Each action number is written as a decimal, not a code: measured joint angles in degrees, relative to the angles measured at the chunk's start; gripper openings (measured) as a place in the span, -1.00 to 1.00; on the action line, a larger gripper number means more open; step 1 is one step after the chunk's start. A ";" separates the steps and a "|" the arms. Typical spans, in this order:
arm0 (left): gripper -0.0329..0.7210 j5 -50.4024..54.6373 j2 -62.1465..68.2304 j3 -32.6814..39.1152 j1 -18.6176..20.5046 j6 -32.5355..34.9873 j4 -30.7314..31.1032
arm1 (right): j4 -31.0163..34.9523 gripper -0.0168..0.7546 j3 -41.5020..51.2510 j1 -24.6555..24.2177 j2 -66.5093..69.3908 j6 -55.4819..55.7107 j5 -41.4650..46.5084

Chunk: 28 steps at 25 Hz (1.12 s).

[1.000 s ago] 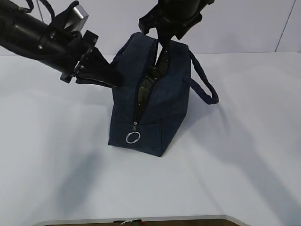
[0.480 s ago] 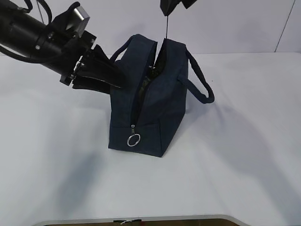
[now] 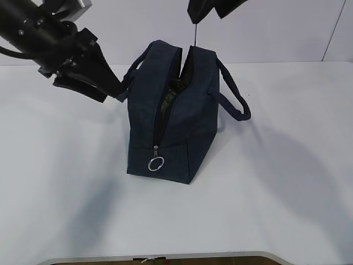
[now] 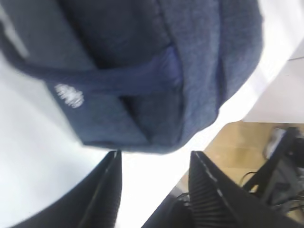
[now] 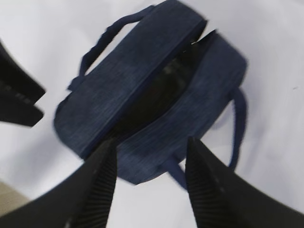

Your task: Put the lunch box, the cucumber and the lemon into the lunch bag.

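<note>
Both grippers stood apart from the bag and carried nothing. Our left gripper had its two dark fingers spread well apart, with bare white table showing between them and no contact with the fabric; the navy side of the bag and one handle strap filled the wrist view just beyond the tips. From the exterior view we saw that gripper held low beside the bag's left handle, close to it, though we could not tell whether it touched the strap.

Our right gripper was also wide, its ribbed fingers framing the bag from above without touching it. In the exterior view only the lower edge of that arm showed at the top of the frame, above the bag's open top.

We saw the bag upright on the white table, its top zipper parted into a long dark slot and the ring pull hanging at the near end. Something dark olive showed inside the gap, but we could not tell what it was. We saw no lunch box, cucumber or lemon outside the bag.
</note>
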 joint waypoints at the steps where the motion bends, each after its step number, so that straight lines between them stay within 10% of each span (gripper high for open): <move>1: -0.04 0.03 -0.62 -0.09 0.00 -0.92 1.82 | 1.35 0.04 0.96 0.00 -0.38 0.00 0.00; 11: -0.26 1.33 -9.45 -0.09 0.10 -12.38 23.08 | 4.89 0.04 9.83 0.00 -4.31 -0.30 0.00; 20: -0.27 1.81 -18.28 3.83 0.10 -13.27 27.35 | 3.66 0.04 15.60 1.61 -6.98 -0.91 -1.64; 28: -0.27 2.12 -22.46 4.24 0.10 -13.27 27.46 | 3.30 0.04 37.31 5.51 -19.16 -3.88 -23.83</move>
